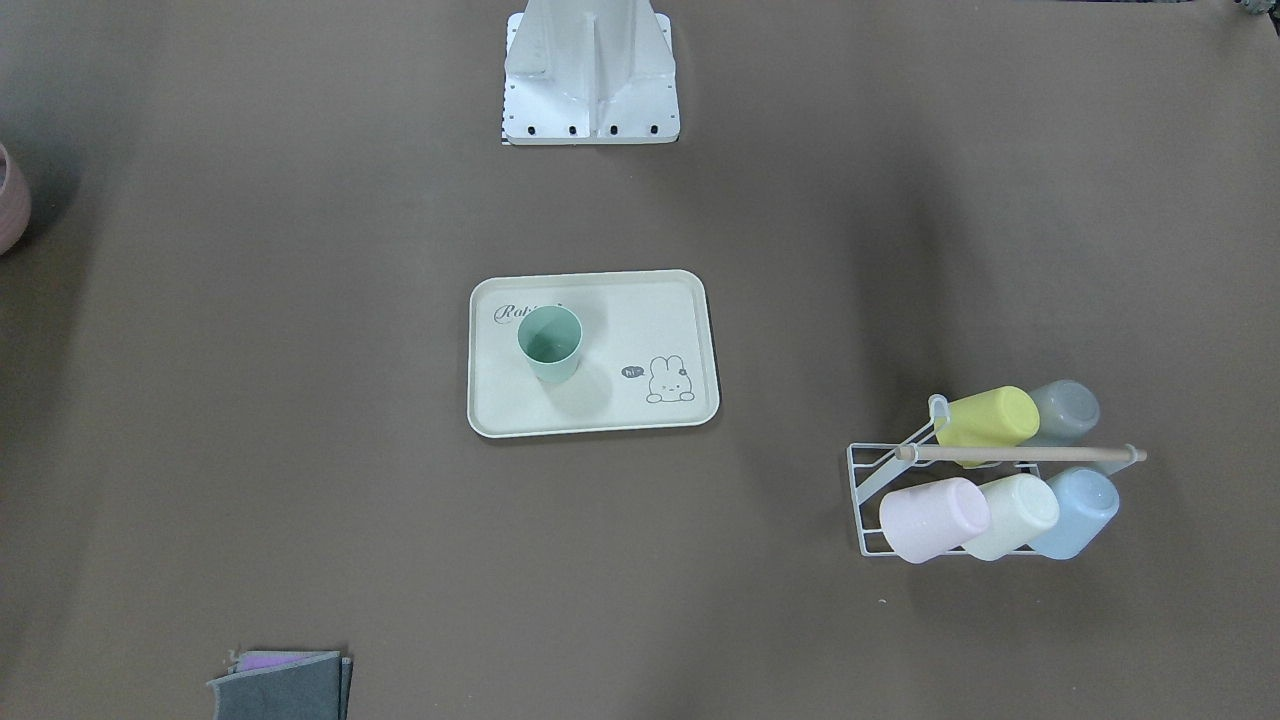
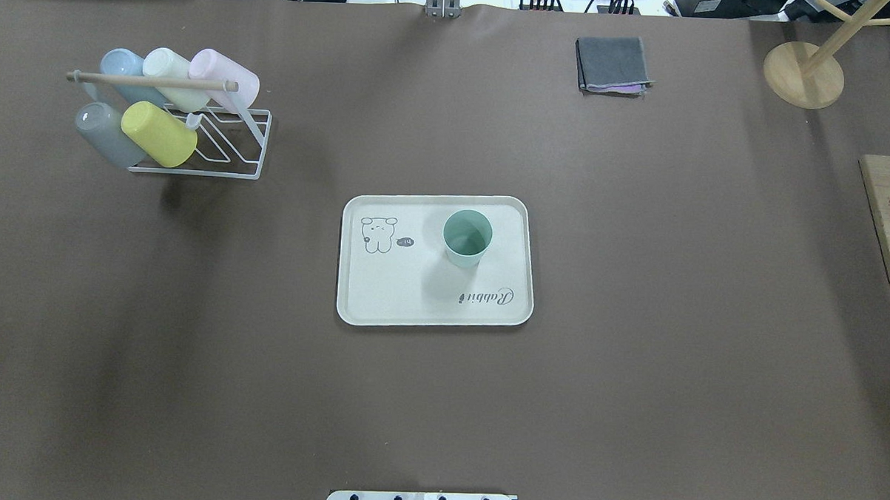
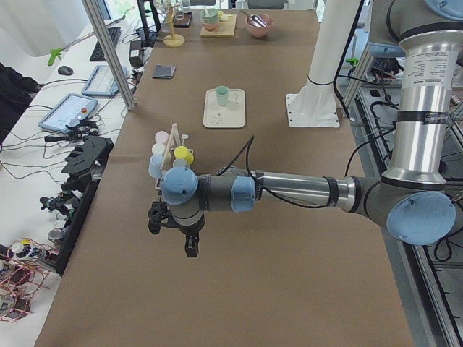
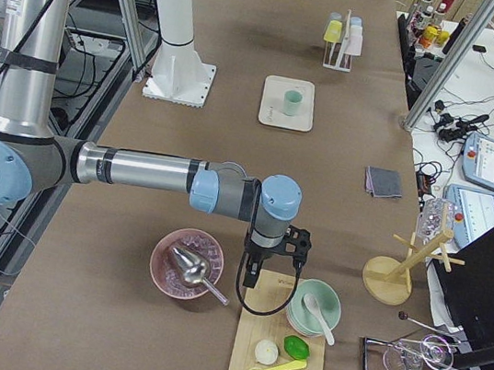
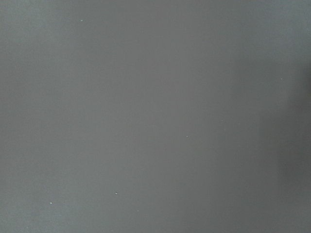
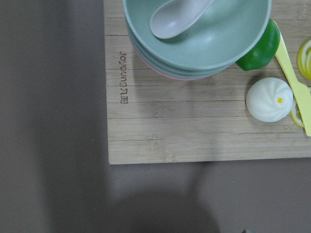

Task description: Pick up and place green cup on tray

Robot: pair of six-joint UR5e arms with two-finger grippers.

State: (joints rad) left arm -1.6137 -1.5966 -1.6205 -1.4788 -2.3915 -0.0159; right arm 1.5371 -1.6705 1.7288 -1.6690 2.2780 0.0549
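The green cup (image 2: 467, 237) stands upright and empty on the cream tray (image 2: 384, 300) in the middle of the table, near the "Rabbit" script; the front-facing view shows the same cup (image 1: 549, 342) on the tray (image 1: 640, 410). Nothing touches it. My left gripper (image 3: 189, 246) hangs far off at the table's left end, past the cup rack. At the opposite end my right gripper (image 4: 252, 274) hovers over a wooden board. Both show only in the side views, so I cannot tell whether they are open or shut.
A white wire rack (image 2: 219, 153) holds several pastel cups at the robot's left. A folded grey cloth (image 2: 613, 65) and a wooden stand (image 2: 803, 74) lie far right. The wooden board (image 6: 194, 131) carries stacked bowls (image 6: 194, 43) with a spoon, beside a pink bowl (image 4: 187, 264).
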